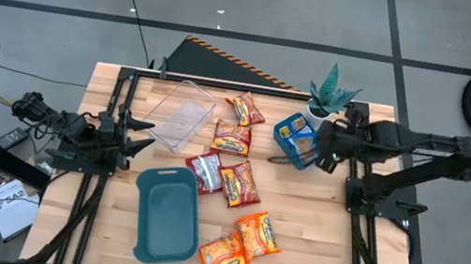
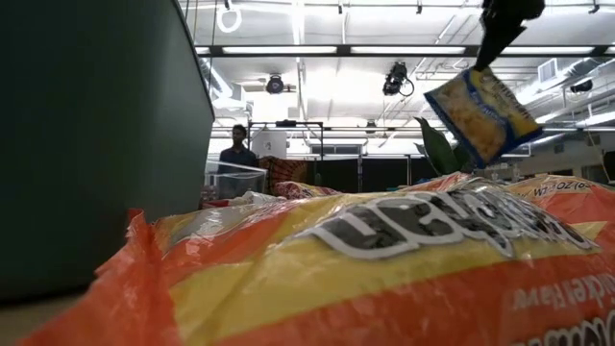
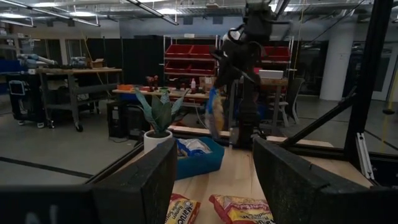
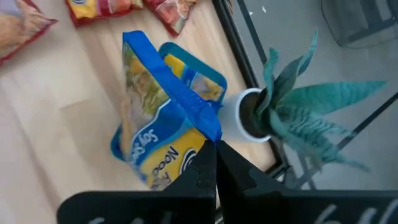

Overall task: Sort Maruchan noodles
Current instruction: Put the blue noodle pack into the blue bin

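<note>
A glossy blue-and-yellow plastic noodle packet (image 4: 163, 127) is seen pinched by its top edge between the closed fingers of the right gripper (image 4: 215, 144), hanging below them in the centre of the right wrist frame. In the high view the right gripper (image 1: 326, 147) is found right of centre in the upper half, and the packet (image 1: 303, 143) is placed just over a small blue rectangular tray (image 1: 289, 156) in which another blue-and-yellow packet (image 4: 198, 79) lies. A potted green spiky plant in a white cup (image 1: 329, 96) stands just above the tray in that frame. In the low view the held packet (image 2: 480, 108) is shown tilted in the air at upper right. The left gripper (image 1: 136, 134) is seen at the left edge of the wooden table (image 1: 313, 239) with its fingers spread apart and nothing between them. Red packets (image 1: 224, 161) are scattered at the centre, orange packets (image 1: 239, 245) at lower centre. A large teal plastic tray (image 1: 167, 216) lies at lower left of centre and a clear plastic bin (image 1: 177, 115) above it.
</note>
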Available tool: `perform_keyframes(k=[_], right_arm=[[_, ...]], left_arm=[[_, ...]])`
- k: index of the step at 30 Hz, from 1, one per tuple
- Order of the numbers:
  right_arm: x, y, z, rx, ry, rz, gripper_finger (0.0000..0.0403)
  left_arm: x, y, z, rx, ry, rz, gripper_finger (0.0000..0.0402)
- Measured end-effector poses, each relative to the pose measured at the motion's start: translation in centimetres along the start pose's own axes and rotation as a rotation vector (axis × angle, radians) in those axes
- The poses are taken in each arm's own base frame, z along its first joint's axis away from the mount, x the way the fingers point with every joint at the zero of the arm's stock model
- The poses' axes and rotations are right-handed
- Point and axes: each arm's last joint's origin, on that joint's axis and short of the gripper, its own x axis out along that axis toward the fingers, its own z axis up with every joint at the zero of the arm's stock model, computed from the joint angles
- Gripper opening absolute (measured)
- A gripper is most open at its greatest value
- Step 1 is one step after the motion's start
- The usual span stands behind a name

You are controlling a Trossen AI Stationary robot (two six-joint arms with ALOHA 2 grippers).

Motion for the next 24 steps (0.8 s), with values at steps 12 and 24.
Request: perform_keyframes(k=[12,24], right_arm=[[3.3,-0.4,1.8,-0.095,0.126,0.113,0.0004],[8.0,-1.8,4.2,-0.158,0.182,0.195,0.0005]], left_arm=[[0.0,0.0,-0.8,-0.005,0.065,-0.003,0.0217],[0.0,0.0,-0.8,-0.022,0.068,-0.002,0.0217]])
